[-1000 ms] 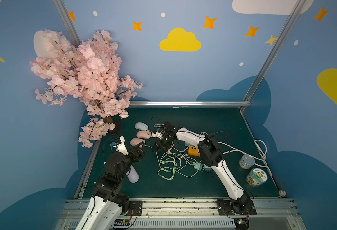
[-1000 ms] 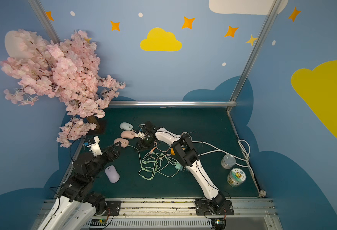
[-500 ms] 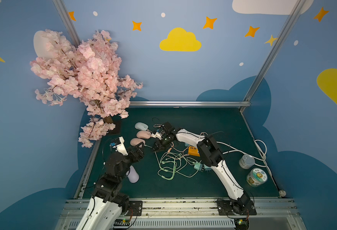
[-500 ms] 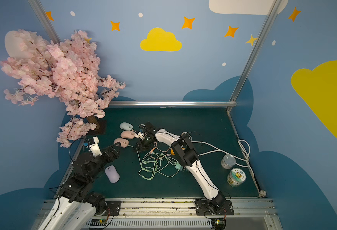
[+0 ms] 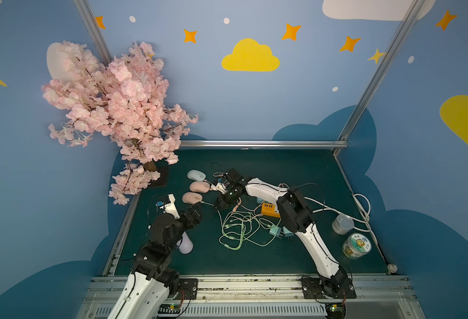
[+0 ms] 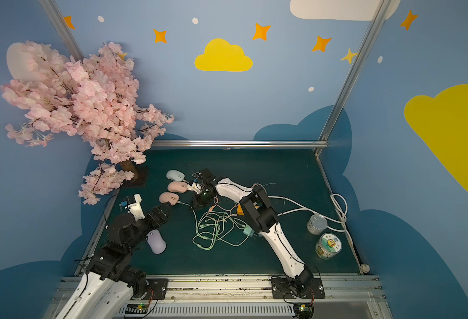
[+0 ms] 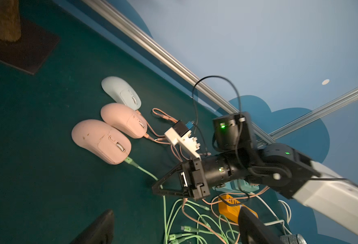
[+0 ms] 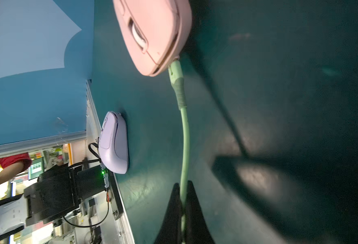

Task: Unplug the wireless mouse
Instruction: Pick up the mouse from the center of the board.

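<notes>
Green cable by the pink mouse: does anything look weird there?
A little. The right gripper pinches the green cable partway along its cord, away from the plug, which sits in the pink mouse.

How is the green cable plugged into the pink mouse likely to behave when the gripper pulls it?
The green cable looks floppy: it curves between its plug and the right gripper, shut on it. Pulled, it would likely straighten before tugging. The pink mouse lies unheld on the table, so it may slide along rather than release.
</notes>
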